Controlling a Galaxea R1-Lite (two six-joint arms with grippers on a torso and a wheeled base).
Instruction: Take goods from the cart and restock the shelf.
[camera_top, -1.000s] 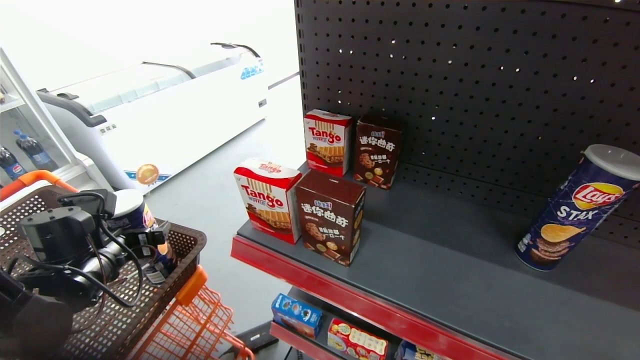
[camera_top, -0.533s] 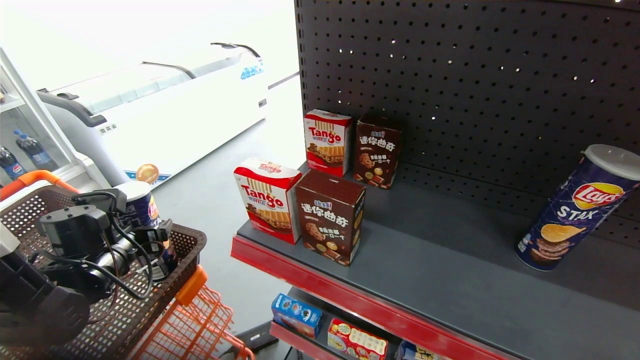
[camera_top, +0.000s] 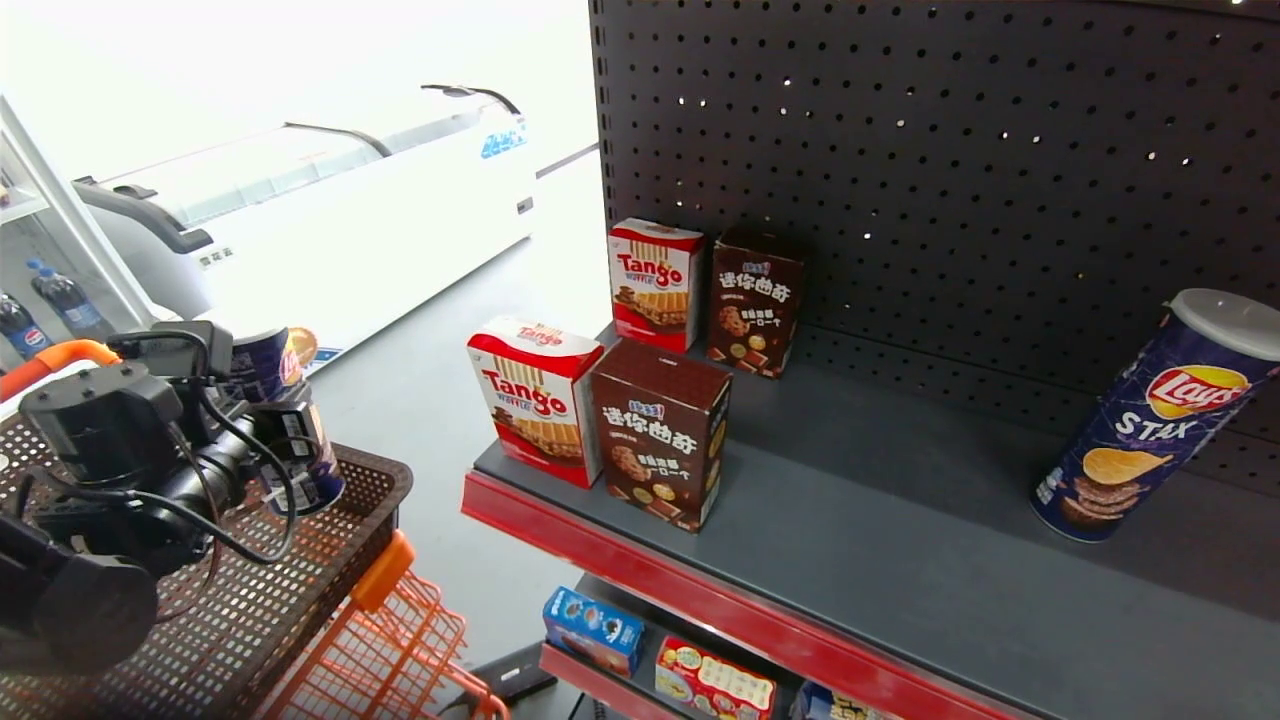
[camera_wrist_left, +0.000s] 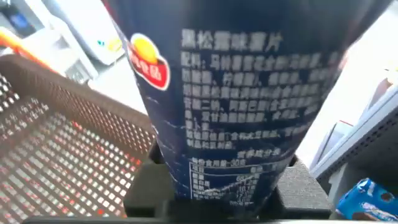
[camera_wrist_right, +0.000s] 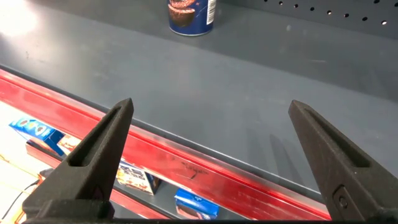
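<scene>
My left pincer (camera_wrist_left: 225, 191) is pinching a dark blue chip can (camera_top: 264, 366) low on its body, one finger pressed to each side of the tube. The can sits a little tilted in the grip, pale lid uppermost. It hangs over the cart's brown perforated basket (camera_top: 372, 488), with its lower end near the basket rim on the shelf side. The cart's orange handle (camera_top: 58, 356) curves up behind the arm, and an orange wire basket (camera_top: 405, 640) sits under the brown one.

My right pincer (camera_wrist_right: 211, 107) is spread wide with nothing between its fingers. It hovers above the shelf (camera_top: 900, 530), over the bare grey deck just inside the red front edge (camera_top: 640, 568).

On the shelf's left end, four boxes stand in two rows. At the front a red-and-white wafer box (camera_top: 538, 400) touches a brown cookie box (camera_top: 660, 432). Behind them, near the pegboard back (camera_top: 950, 150), a second wafer box (camera_top: 655, 285) and a second cookie box (camera_top: 755, 300) stand side by side. Well apart from these, at the right end, a second chip can (camera_top: 1150, 420) of the same dark blue stands upright clear of the pegboard, its lid on.

Below the red edge a lower shelf carries a blue box (camera_top: 592, 628) and a pale printed box (camera_top: 715, 682). Across the aisle beyond the cart stands a white chest freezer (camera_top: 330, 240).
</scene>
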